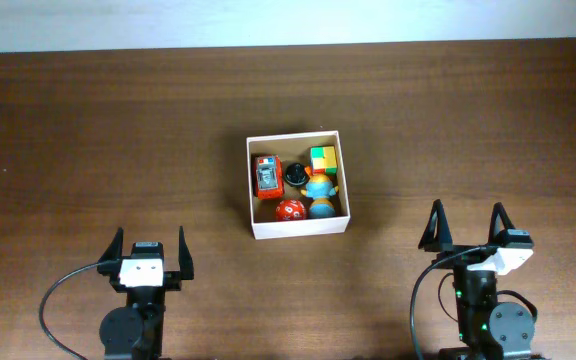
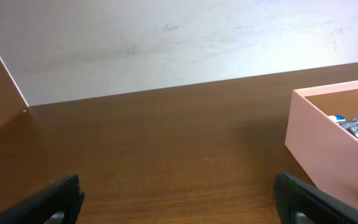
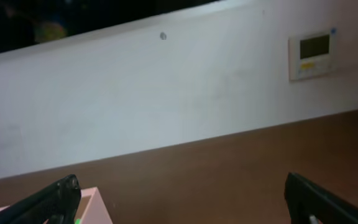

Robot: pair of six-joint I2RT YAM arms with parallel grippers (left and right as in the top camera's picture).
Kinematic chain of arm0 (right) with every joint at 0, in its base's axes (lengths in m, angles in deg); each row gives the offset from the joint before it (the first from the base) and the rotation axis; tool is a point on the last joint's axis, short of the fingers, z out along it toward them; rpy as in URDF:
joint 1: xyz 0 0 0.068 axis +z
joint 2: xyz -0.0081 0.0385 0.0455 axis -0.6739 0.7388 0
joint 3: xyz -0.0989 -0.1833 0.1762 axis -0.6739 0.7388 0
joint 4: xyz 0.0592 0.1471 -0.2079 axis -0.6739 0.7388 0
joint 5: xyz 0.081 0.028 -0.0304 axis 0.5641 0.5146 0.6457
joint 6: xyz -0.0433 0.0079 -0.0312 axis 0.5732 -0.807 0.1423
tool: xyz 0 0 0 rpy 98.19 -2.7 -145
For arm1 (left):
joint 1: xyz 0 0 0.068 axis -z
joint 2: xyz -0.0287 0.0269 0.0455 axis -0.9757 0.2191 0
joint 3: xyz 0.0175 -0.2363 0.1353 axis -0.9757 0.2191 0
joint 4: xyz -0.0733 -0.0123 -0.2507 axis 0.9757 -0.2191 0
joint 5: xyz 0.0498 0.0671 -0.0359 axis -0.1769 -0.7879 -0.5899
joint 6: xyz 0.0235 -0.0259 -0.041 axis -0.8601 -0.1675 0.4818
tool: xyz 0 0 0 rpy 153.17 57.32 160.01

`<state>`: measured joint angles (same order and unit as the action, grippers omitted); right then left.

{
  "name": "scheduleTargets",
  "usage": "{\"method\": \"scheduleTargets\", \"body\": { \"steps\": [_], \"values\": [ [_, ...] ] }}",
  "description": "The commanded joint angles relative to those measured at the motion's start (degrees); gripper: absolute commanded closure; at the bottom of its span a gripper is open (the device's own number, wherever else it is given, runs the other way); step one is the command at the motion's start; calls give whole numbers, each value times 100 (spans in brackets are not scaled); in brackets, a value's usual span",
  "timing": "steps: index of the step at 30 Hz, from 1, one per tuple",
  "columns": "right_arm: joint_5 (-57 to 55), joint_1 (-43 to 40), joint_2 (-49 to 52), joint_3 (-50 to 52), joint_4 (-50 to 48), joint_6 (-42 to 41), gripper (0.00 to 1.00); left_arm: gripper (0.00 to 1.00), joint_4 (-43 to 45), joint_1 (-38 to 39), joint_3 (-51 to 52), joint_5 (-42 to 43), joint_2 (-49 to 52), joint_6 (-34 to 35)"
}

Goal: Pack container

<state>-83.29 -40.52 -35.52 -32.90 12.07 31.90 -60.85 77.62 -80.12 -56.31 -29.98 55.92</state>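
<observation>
The container [image 1: 299,229] is a square white-walled box at the table's middle. It holds a red toy car [image 1: 267,176], a black round toy [image 1: 297,174], a multicoloured cube [image 1: 323,159], a blue and orange figure [image 1: 320,190] and a red ball [image 1: 288,210]. My left gripper [image 1: 149,247] is open and empty near the front edge, left of the box. My right gripper [image 1: 467,225] is open and empty, right of the box. The box's wall shows at the right in the left wrist view [image 2: 319,137], and its corner shows at the lower left in the right wrist view [image 3: 98,205].
The brown wooden table [image 1: 98,140] ends at a white wall [image 2: 166,43] at the back. A wall panel with a small screen [image 3: 312,55] hangs beyond the table in the right wrist view.
</observation>
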Motion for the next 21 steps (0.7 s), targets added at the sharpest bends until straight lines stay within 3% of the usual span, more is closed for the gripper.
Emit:
{"method": "scheduleTargets", "body": {
  "steps": [1, 6, 12, 21],
  "values": [
    [98, -44, -284, 271, -42, 63, 1, 1, -4, 22, 28, 63, -55, -76],
    [177, -44, -601, 518, 273, 111, 1, 1, -4, 22, 28, 63, -55, -76],
    [732, -42, -616, 518, 846, 1113, 1, 1, -4, 22, 28, 63, -55, -76],
    [706, -42, -616, 518, 1178, 1113, 2, 1, -4, 22, 28, 63, -55, -76]
  ]
}}
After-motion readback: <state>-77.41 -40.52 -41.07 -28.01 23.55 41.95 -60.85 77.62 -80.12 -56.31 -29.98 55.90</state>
